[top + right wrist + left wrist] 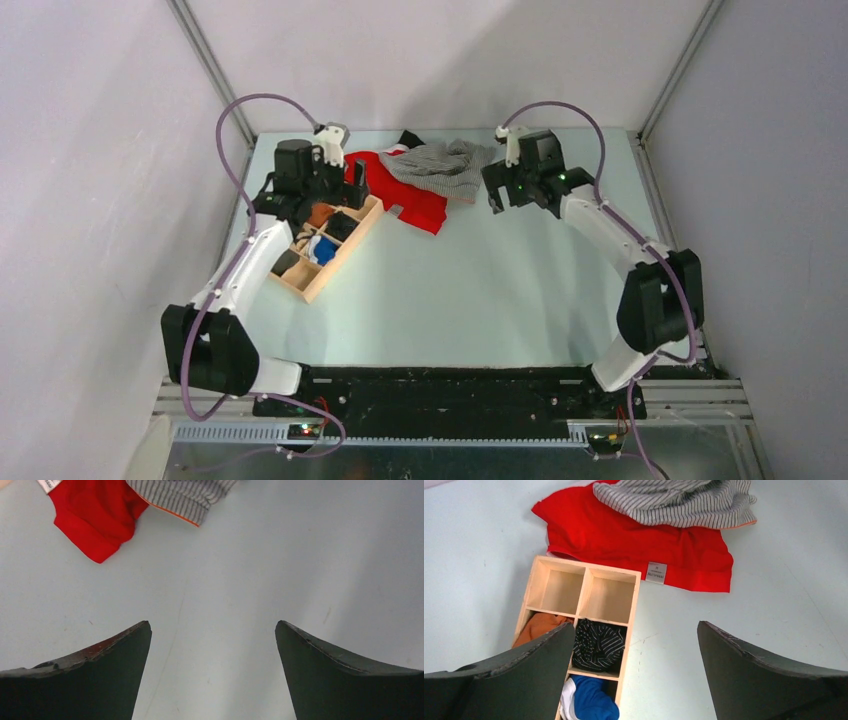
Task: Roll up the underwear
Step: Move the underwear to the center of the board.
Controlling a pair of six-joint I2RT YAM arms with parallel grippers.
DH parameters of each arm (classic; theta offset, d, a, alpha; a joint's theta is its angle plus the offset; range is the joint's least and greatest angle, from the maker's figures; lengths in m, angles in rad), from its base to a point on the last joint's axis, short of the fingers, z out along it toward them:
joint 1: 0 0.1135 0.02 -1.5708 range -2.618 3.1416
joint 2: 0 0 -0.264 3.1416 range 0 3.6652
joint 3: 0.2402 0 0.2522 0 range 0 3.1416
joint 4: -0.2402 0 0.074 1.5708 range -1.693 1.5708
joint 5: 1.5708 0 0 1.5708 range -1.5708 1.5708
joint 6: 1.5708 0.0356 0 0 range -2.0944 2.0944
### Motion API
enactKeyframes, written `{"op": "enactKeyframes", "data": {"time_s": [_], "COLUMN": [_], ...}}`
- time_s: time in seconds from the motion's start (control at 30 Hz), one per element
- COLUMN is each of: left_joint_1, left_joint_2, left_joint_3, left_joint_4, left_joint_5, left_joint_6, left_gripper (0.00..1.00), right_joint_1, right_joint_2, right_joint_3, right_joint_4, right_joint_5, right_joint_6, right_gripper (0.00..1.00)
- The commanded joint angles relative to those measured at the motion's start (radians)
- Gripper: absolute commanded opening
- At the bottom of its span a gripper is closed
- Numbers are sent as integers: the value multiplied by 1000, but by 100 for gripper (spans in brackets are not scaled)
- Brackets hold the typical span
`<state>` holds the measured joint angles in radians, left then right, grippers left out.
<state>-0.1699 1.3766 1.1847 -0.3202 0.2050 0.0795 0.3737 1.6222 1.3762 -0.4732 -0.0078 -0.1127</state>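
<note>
grey-and-white striped underwear (440,168) lies crumpled at the far middle of the table (480,290). its left part lies over a bright red cloth (418,205) that is spread flat beneath and beside it. in the right wrist view, a thin orange edge trims one hem of the underwear.

left gripper (634,630): the fingers are spread wide, hold nothing and touch nothing. it hangs above the far end of a wooden tray (586,569), which sits on the left side of the table with its far corner just beside the red cloth. in the left wrist view, the underwear lies beyond the tray at the top of the picture, well apart from the fingers.

right gripper (212,625): the fingers are likewise spread wide and carry nothing, with only bare table surface between them. in the top view it sits just to the right of the underwear. whether a fingertip brushes the fabric cannot be told from that angle. the right wrist view shows the striped hem and a corner of the red cloth ahead of the fingers and apart from them.

tray contents, as seen from the left wrist: the two far compartments show bare wood. the next row holds an orange cloth (539,625) on the left and a dark striped roll (599,645) on the right. a blue and white bundle (591,702) lies nearest the camera. a small grey label (656,572) is sewn at the near hem of the red cloth.
</note>
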Motion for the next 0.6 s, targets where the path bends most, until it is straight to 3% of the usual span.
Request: {"op": "enactKeyframes", "data": {"time_s": [0.0, 0.07, 0.3, 0.57], "left_joint_1": [-10, -12, -11, -11], "left_joint_2": [-39, -55, -125, -168], "left_joint_3": [-36, -52, -130, -177], "left_joint_4": [25, 14, -3, 3], "left_joint_5": [13, 13, 5, 14], "left_joint_6": [9, 15, 39, 42], "left_gripper": [99, 99, 99, 99], "right_joint_1": [27, 33, 48, 77], "right_joint_2": [105, 182, 463, 565], "right_joint_3": [133, 205, 473, 554], "right_joint_4": [40, -1, -60, -49], "right_joint_5": [-74, -154, -167, -193], "right_joint_6": [10, -74, -213, -282], "right_gripper": [99, 93, 67, 58]}}
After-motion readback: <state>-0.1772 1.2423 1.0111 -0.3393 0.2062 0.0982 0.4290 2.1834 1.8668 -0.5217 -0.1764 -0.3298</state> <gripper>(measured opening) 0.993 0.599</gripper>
